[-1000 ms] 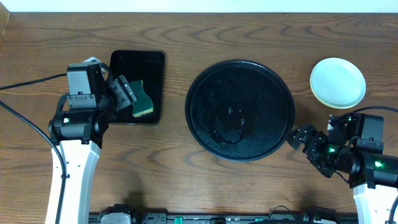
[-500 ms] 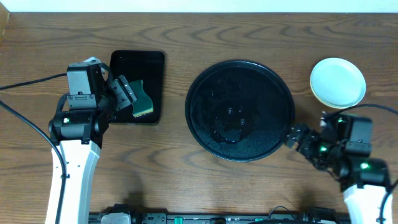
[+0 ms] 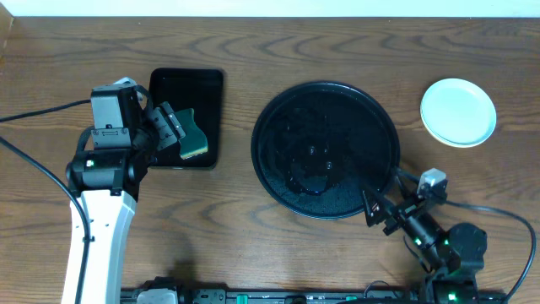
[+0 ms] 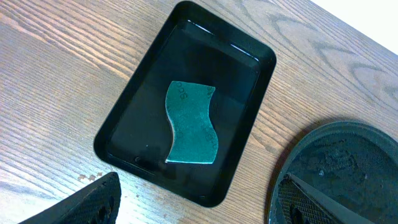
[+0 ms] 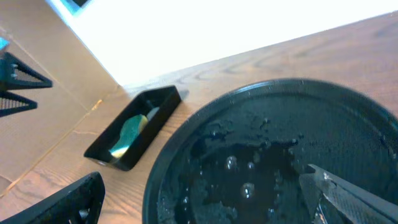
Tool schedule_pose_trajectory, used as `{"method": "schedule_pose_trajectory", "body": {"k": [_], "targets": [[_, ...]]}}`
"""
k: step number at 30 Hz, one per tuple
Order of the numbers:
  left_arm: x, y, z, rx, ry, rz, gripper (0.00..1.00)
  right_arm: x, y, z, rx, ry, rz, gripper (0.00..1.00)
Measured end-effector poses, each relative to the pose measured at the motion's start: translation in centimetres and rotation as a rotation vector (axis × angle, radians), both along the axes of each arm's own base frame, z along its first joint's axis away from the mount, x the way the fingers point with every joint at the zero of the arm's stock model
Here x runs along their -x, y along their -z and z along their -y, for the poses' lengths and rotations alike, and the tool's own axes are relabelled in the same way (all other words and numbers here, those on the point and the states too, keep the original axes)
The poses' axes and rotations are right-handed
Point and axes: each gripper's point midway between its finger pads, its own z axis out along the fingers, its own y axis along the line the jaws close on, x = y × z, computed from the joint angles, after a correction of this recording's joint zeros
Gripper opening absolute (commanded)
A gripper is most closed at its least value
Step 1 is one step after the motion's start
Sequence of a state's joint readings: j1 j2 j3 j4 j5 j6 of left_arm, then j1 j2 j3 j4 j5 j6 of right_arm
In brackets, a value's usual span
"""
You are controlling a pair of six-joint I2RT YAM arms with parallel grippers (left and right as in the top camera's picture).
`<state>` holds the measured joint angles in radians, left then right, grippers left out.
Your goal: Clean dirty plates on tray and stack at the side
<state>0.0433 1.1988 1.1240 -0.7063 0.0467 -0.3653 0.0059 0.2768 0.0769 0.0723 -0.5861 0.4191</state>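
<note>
The plates (image 3: 458, 111) sit stacked on the bare wood at the far right, a clean pale mint-green one on top; the ones beneath are hidden. The large round black tray (image 3: 256, 143) lies mid-table, wet with droplets and holding no plates; it also shows in the left wrist view (image 4: 348, 155) and the right wrist view (image 5: 166, 158). My right gripper (image 3: 380, 211) is open and empty, above the tray's front right rim. My left gripper (image 3: 167, 127) is open and empty beside the small rectangular tray.
A small rectangular black tray (image 3: 186, 84) at the left holds a green sponge (image 3: 192, 135), which lies flat in the left wrist view (image 4: 191, 124). Bare wood-grain tabletop lies around both trays. A black cable runs off the left edge.
My right arm has turned and shifted slightly left and now points at the round tray's front right rim. The left arm has not moved.
</note>
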Motion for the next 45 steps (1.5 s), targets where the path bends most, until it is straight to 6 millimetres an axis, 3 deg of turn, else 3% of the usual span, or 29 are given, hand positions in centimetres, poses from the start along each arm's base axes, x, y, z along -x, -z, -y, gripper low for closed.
{"method": "schedule_pose_trajectory", "body": {"k": [7,18,25,32,45], "targets": [[0.0,0.0,0.0,0.0,0.0,0.0,0.82,0.3,-0.9,0.7,0.006,0.049,0.098,0.99],[0.0,0.0,0.0,0.0,0.0,0.0,0.82,-0.3,0.4,3.5,0.028,0.225,0.083,0.99],[0.0,0.0,0.0,0.0,0.0,0.0,0.82,-0.7,0.5,4.8,0.201,0.291,0.155,0.99],[0.0,0.0,0.0,0.0,0.0,0.0,0.82,-0.8,0.6,5.3,0.393,0.302,0.233,0.99],[0.0,0.0,0.0,0.0,0.0,0.0,0.82,-0.8,0.6,5.3,0.447,0.295,0.257,0.99]]}}
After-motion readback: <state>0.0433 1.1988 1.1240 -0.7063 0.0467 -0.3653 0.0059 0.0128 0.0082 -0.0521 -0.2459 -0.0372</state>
